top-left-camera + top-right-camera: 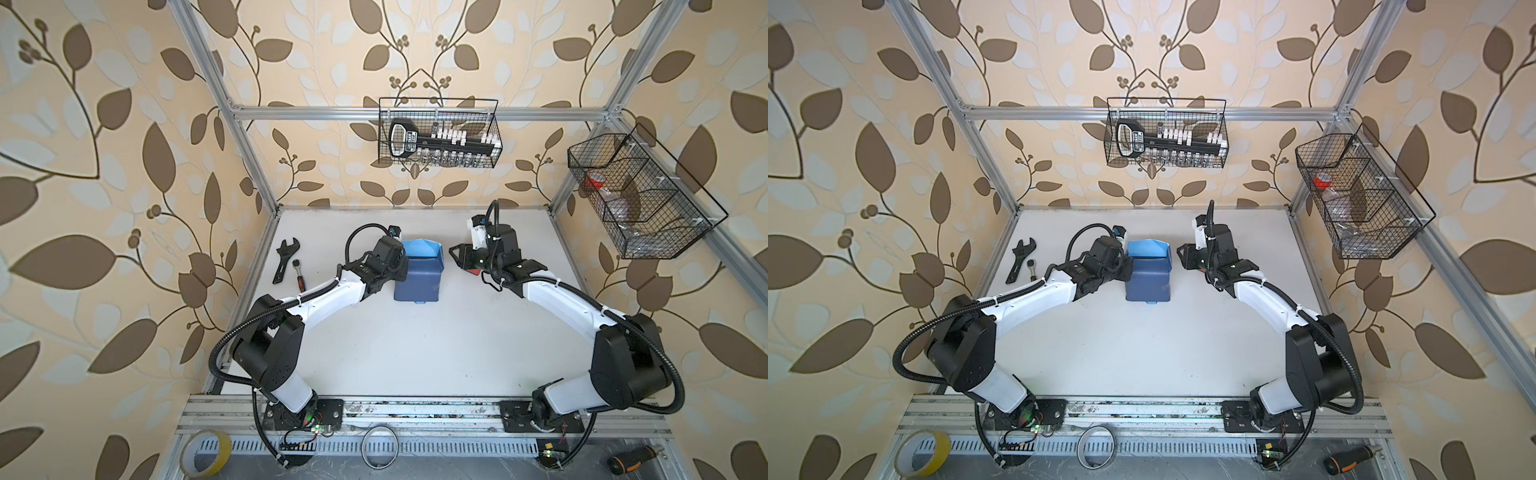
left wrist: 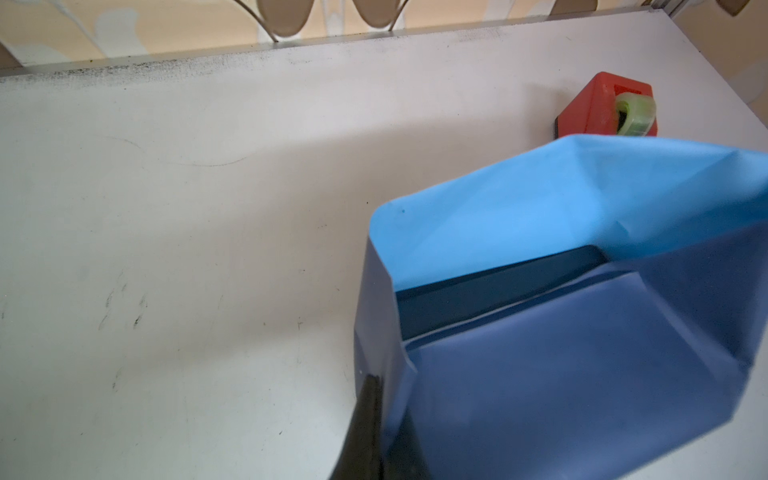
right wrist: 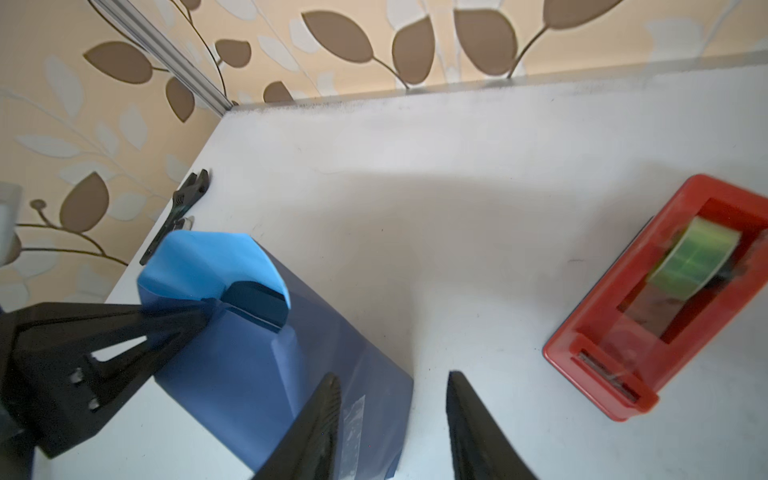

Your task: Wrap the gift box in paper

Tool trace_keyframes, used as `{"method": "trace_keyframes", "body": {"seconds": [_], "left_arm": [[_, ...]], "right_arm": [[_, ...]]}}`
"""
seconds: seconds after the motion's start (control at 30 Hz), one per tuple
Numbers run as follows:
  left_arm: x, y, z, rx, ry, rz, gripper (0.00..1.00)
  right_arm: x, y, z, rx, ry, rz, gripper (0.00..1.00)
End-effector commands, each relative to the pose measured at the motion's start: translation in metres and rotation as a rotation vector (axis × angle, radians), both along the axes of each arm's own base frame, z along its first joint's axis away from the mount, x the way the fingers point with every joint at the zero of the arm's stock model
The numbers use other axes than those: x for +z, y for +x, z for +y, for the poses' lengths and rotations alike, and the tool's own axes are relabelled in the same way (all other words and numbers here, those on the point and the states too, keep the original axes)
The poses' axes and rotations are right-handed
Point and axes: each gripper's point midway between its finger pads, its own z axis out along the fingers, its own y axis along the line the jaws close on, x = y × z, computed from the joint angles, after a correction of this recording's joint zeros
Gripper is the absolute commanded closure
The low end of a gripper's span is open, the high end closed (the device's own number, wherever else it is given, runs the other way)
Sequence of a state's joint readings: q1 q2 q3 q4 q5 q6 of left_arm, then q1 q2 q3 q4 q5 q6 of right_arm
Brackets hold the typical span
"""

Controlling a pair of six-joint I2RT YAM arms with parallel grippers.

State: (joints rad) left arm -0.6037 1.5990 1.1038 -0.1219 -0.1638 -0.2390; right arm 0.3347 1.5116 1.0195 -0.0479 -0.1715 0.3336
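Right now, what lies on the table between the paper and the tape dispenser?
Bare table, in the right wrist view; the right gripper's open jaws hang over the paper's edge.

Red tape dispenser (image 3: 602,299), black wrench (image 1: 284,264) beside a ratchet (image 1: 299,276), hanging wire basket (image 1: 457,162), yellow tape roll (image 1: 223,455)

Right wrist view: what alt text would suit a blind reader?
A gift box half wrapped in blue paper lies on a white table, its dark corner showing at the open end, where the left hand pinches the paper. The right hand is open and empty; a red tape dispenser sits apart.
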Motion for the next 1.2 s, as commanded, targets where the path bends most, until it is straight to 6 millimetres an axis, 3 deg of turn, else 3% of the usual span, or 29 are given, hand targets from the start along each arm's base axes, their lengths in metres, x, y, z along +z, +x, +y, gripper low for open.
{"method": "trace_keyframes", "body": {"seconds": [0.0, 0.43, 0.87, 1.17], "left_arm": [[0.007, 0.001, -0.007, -0.014, -0.010, -0.012, 1.00], [0.007, 0.000, -0.008, -0.020, -0.017, -0.013, 1.00], [0.006, 0.000, -0.008, -0.022, -0.015, -0.012, 1.00], [0.007, -0.001, -0.008, -0.024, -0.022, -0.013, 1.00]], "right_arm": [[-0.006, 0.004, 0.014, 0.041, 0.014, 0.015, 0.57], [-0.025, 0.004, 0.046, 0.100, -0.006, 0.050, 0.57], [-0.021, 0.007, 0.053, 0.112, 0.001, 0.040, 0.52], [-0.044, 0.012, 0.055, 0.118, -0.016, 0.082, 0.48]]}}
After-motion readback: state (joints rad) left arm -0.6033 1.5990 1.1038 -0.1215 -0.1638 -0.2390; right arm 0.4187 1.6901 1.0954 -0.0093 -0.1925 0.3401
